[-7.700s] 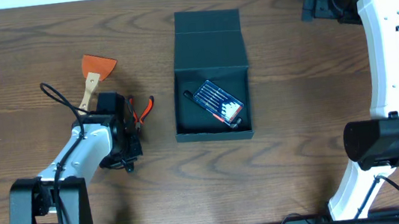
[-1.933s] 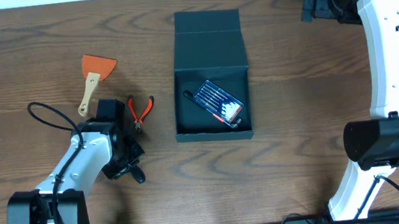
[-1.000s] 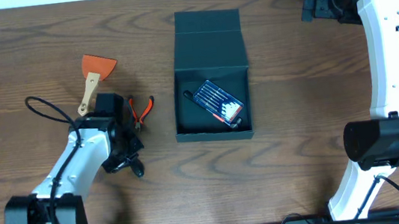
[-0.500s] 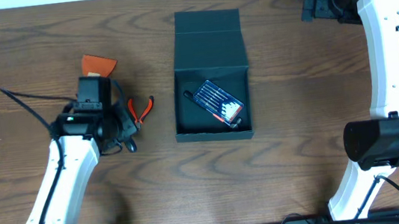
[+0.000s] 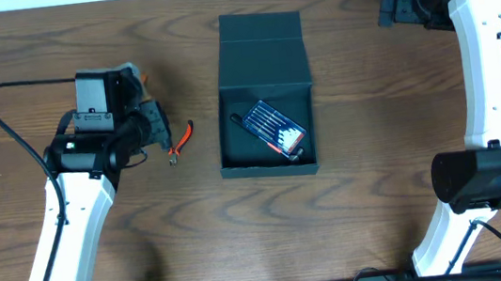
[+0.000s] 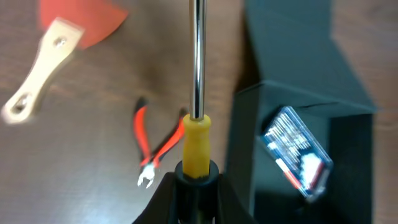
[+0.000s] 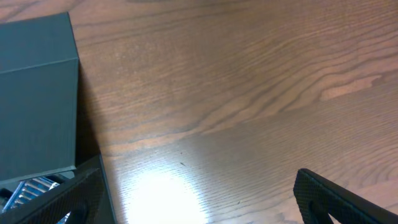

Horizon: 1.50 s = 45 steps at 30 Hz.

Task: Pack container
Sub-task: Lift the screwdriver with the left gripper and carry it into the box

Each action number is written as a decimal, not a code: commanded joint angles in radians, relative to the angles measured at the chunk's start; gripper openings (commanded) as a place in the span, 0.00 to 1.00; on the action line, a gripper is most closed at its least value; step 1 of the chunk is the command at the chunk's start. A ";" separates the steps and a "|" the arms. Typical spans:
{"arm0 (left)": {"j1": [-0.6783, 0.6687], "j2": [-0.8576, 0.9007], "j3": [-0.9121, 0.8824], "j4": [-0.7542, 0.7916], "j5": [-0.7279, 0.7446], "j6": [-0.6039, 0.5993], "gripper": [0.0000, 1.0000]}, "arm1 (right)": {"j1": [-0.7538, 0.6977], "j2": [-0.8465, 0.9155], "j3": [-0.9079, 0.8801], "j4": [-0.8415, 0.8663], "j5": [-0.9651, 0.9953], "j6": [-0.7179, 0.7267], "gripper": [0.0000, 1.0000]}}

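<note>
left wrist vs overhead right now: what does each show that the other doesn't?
Left wrist only: the yellow-handled screwdriver clamped in the left pincer, and the orange scraper, which the left arm largely covers from overhead.
Overhead only: the right arm with its open right pincer, at the table's far right.
Both: the open container, the blue drill-bit case inside it, and the red pliers beside it.

Overhead top-down; wrist cams close, share container (image 5: 260, 54).
</note>
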 commanded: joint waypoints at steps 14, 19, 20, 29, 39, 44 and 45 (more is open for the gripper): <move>-0.160 -0.003 0.023 0.163 0.215 0.241 0.05 | 0.002 0.000 0.019 0.000 0.000 0.019 0.99; -0.234 0.026 0.023 0.204 0.215 0.244 0.06 | 0.003 0.000 0.019 0.000 0.000 0.019 0.99; -0.246 0.035 0.023 0.207 0.215 0.244 0.06 | 0.002 0.000 0.019 0.000 0.000 0.019 0.99; -0.348 0.158 0.023 0.211 0.210 0.307 0.05 | 0.002 0.000 0.019 0.000 0.000 0.019 0.99; -0.385 0.296 0.023 0.222 0.195 0.307 0.06 | 0.002 0.000 0.019 0.000 0.000 0.019 0.99; -0.386 0.340 0.022 0.227 0.157 0.307 0.06 | 0.001 0.000 0.019 0.000 0.000 0.019 0.99; -0.386 0.348 0.022 0.226 0.140 0.307 0.06 | 0.001 0.000 0.019 0.000 0.000 0.019 0.99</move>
